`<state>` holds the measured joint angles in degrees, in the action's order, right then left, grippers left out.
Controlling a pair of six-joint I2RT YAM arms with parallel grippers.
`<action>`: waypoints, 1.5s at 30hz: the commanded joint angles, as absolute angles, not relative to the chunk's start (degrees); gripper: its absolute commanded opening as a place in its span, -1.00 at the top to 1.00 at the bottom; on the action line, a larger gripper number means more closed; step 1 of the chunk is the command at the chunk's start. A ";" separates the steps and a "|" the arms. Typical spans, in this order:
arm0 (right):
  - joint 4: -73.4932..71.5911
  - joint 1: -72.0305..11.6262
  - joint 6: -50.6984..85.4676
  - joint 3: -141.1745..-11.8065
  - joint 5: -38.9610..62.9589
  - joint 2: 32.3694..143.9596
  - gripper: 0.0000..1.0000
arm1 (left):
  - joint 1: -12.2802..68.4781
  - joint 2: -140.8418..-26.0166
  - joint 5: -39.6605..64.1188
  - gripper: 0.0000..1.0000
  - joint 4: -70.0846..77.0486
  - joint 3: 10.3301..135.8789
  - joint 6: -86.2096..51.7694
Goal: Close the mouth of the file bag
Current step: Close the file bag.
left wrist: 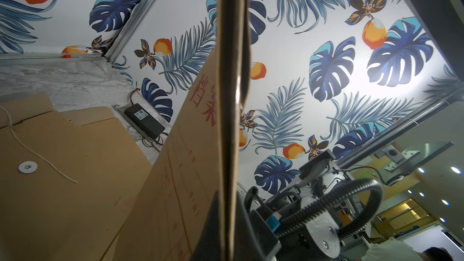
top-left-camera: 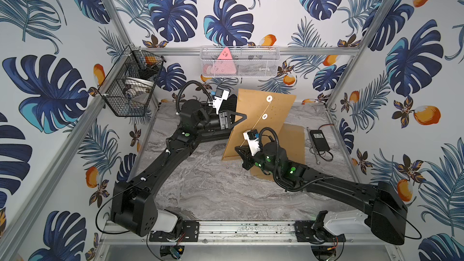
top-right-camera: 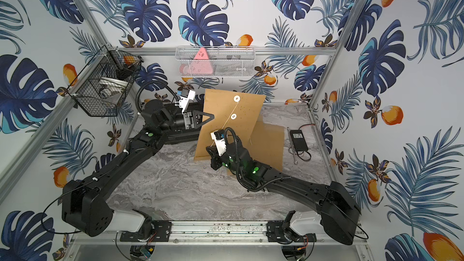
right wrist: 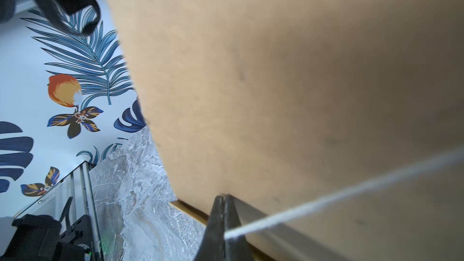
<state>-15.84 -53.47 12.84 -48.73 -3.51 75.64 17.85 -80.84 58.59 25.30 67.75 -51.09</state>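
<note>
Marble table (top-left-camera: pixel 200 184) shows beneath the file bag (top-left-camera: pixel 278 114), held up tilted by the left gripper (top-left-camera: pixel 244 116) clamped shut on the bag's side edge, so the right gripper (right wrist: pixel 223 198) (pinched closed on the string (right wrist: pixel 326 197) near the bag's lower edge) should pull it taut while circling the lower button (top-left-camera: pixel 265 116).

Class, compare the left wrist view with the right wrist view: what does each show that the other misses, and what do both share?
Only the left wrist view: red print on the held file bag, a black power adapter, and a second bag lying flat with a white disc. Only the right wrist view: the right end effector shut on the white string. Both: the brown file bag, the marble table and the leaf-print walls.
</note>
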 commanded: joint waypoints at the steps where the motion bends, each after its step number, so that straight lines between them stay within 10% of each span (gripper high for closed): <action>1: -15.34 -52.09 13.00 -48.17 -1.70 75.33 1.00 | 18.01 -81.07 61.67 1.00 34.66 67.65 -55.89; 26: -15.67 -38.88 15.39 -41.49 2.06 69.93 1.00 | 18.79 -80.93 63.46 1.00 32.82 69.00 -55.38; 45: -0.60 -29.05 12.93 -46.08 -16.17 60.07 1.00 | 16.67 -80.02 62.40 1.00 29.97 67.53 -55.02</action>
<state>-2.79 -29.15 14.26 -44.77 -9.10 60.95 16.78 -80.05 62.30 27.40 67.83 -54.06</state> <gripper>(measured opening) 0.049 0.078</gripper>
